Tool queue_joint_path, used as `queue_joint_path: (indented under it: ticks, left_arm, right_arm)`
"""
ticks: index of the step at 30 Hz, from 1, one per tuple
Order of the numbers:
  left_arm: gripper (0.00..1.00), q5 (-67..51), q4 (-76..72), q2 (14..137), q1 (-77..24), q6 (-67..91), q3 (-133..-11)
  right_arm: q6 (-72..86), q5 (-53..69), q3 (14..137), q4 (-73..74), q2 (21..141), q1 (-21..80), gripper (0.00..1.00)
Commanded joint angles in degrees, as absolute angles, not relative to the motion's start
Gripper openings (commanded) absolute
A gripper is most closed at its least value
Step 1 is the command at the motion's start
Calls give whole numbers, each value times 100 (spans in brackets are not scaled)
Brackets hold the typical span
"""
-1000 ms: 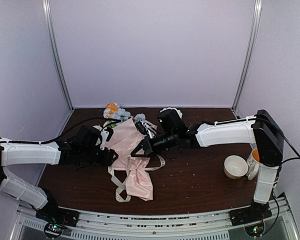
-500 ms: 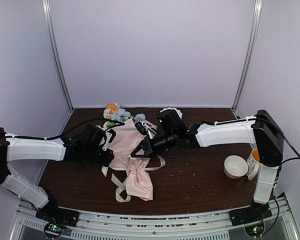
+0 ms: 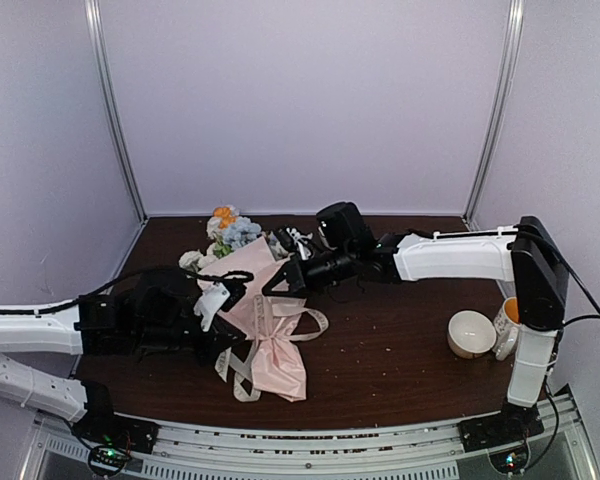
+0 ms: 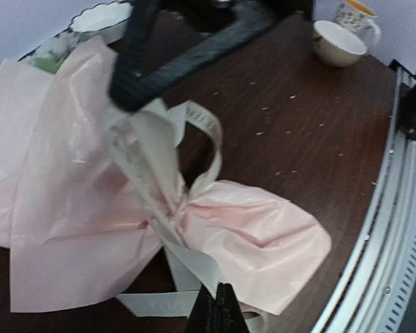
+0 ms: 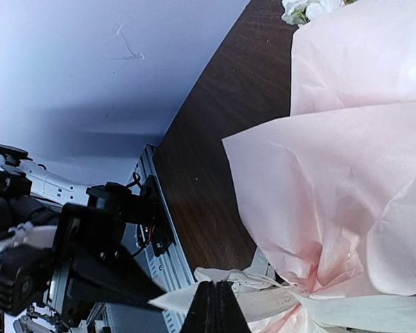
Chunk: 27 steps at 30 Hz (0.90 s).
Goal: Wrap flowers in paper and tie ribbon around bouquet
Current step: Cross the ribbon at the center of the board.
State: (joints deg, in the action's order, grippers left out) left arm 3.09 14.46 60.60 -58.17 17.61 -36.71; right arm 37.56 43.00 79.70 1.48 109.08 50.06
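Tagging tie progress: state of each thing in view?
left gripper: shut on the ribbon
right gripper: shut on the ribbon
ribbon: round the paper's cinch, one loop raised
paper: wrapped round the flowers, cinched
flowers: lying, heads toward the back wall
bowl: upright
mug: upright, something orange inside

Light: soft, even, overhead | Shadows: faint on dark surface (image 3: 400, 350) | Focus: right pincer (image 4: 128, 97) blurred in left wrist view | Glare: paper (image 5: 347, 173) washed pale
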Motion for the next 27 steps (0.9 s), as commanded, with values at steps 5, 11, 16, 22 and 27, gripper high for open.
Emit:
queue_joint_path:
  ticks: [5, 11, 16, 22, 27]
  left_arm:
    - [0, -1350, 1408, 6071, -6532, 1107, -4101]
    - [0, -1751, 1726, 7279, -6714, 39, -5321]
    - [0, -2263, 1659, 8405, -6752, -856, -6682]
    - [0, -2841, 1637, 9409, -6841, -1469, -7740]
    - [0, -2848, 1758, 10098, -6988, -1770, -8408]
  right_arm:
    - [3449, 4089, 8534, 583, 11073, 4812, 0]
    - [3273, 3961, 8789, 867, 11150, 4757, 0]
    - [3216, 3910, 8771, 968, 11179, 4741, 0]
    - [3134, 3876, 8685, 995, 11155, 4742, 0]
    - [3077, 3878, 8675, 1010, 11153, 4737, 0]
